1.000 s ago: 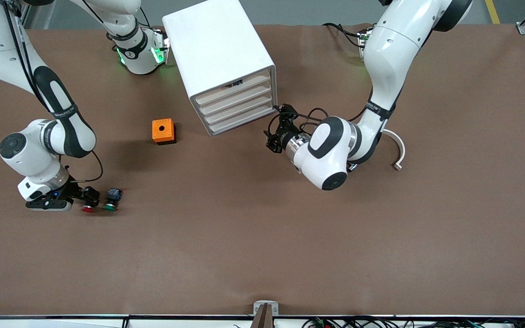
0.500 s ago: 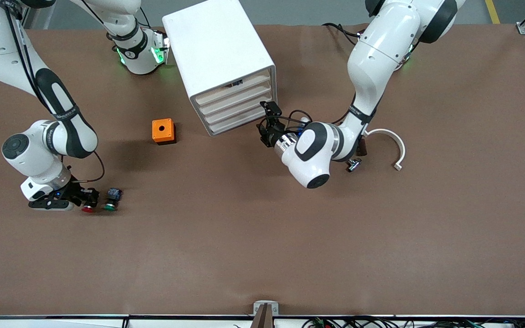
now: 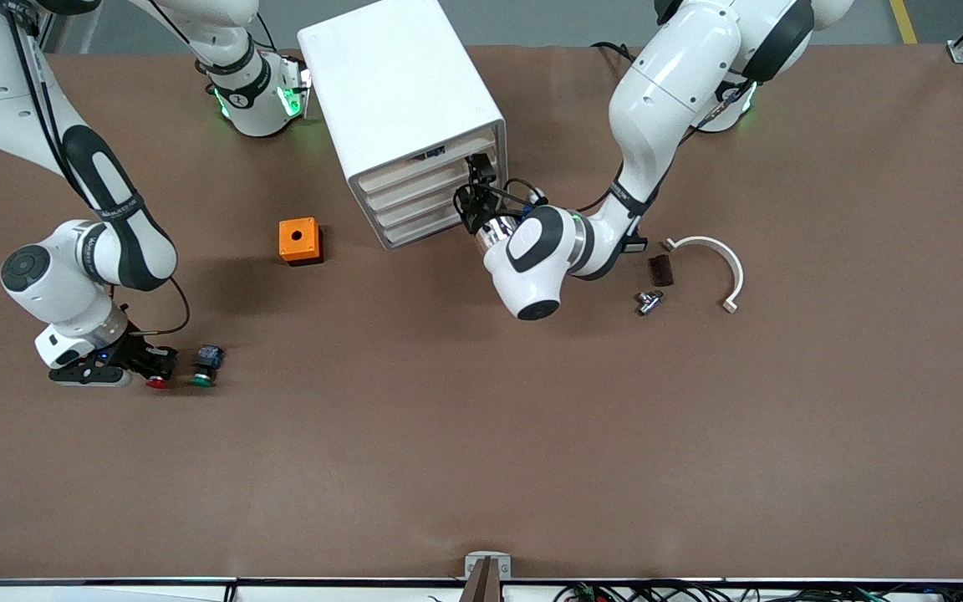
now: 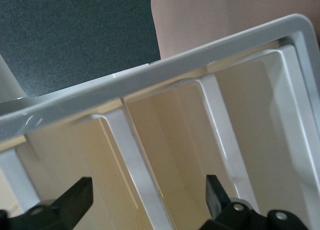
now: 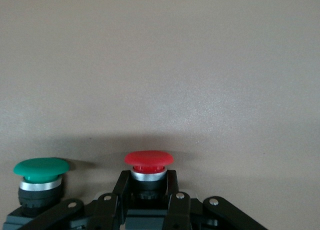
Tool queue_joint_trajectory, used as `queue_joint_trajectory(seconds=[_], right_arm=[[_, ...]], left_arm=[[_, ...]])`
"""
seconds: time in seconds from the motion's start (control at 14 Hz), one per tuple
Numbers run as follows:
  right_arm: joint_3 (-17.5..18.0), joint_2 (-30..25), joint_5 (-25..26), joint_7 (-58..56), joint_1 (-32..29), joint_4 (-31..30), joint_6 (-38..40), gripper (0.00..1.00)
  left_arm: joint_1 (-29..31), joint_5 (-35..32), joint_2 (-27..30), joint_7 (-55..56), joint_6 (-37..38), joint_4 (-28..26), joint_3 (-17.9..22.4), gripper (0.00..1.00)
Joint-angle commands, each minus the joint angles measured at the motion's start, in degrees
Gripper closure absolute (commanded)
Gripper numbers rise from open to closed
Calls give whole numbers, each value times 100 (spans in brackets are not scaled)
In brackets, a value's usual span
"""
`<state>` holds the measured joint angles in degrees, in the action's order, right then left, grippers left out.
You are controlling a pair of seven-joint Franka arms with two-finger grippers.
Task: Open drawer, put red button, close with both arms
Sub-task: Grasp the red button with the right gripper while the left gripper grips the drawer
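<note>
Button [image 3: 159,382], the red one, lies low on the table toward the right arm's end, nearer the front camera than everything else here but the green button [image 3: 202,379], which lies just beside it on the side toward the table's middle. The right gripper [image 3: 155,362] is down at the table with its fingers [image 5: 172,202] closed on the red button's body; the wrist view shows the red cap [image 5: 148,158] sticking out past the fingertips and the green button's cap [image 5: 41,166] outside the grip.

Farther from the camera stands an orange box [image 3: 298,240] with a hole in its top. A small dark block [image 3: 659,270], a metal fitting [image 3: 647,300] and a white curved piece [image 3: 713,259] lie toward the left arm's end.

Farthest is the cabinet [image 3: 398,92], its four drawers stacked. The left gripper [image 3: 472,196] is at their fronts, fingers [image 4: 216,195] spread wide, straddling a white drawer front [image 4: 140,165]; which drawer I cannot tell.
</note>
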<state>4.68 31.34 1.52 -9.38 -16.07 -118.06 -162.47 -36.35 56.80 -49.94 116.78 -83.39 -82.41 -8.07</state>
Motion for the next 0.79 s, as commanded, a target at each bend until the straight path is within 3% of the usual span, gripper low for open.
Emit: queue_joint_trajectory(seconds=[0.0,0.14,0.21,0.57,0.71], right_arm=[[112,-286,-11,-29,-89,168,521,100],[138,-392,-11,-29,-72,484,1214,100],[138,-436,-11,-20,-63,677,1601,100],[165,-611,-11,15,33,1635,3403,100],[156,-769,-11,295,148,1961,4123,100]], left_arm=[[-82,85,-60,90,165,32,-19,29],[-74,85,-60,81,165,32,-28,57],[-56,85,-68,81,165,32,-19,61],[67,103,-139,46,165,41,-11,58],[67,94,-139,46,165,41,-11,74]])
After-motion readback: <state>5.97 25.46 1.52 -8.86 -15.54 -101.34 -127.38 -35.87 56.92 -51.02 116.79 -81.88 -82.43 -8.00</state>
